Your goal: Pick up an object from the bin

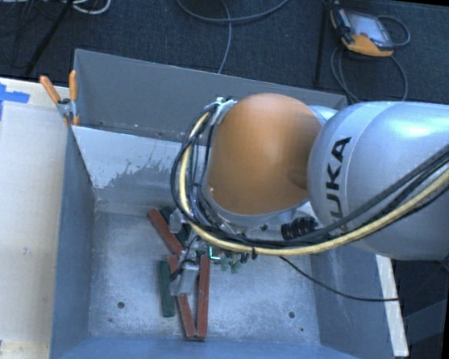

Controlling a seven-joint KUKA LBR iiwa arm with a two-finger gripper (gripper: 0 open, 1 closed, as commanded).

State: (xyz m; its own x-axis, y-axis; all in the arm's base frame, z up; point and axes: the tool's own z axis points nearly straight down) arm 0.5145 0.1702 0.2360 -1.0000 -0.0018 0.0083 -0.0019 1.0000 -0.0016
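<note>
Mid-floor in the grey metal bin [106, 282], the gripper [189, 266], its closure impossible to tell, hangs low over reddish-brown flat strips [203, 298], likely at the grasping stage and needing a secure lift next.

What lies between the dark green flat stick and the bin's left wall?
Only bare grey bin floor, as the camera view shows, from the dark green flat stick across to the left wall.

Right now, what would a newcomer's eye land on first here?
The big orange cover on the robot's wrist dominates, hanging over the middle of the grey bin. Below it, the gripper sits low among a small cluster of reddish-brown sticks and one dark green stick, which lie on the bin floor towards the near wall.
</note>
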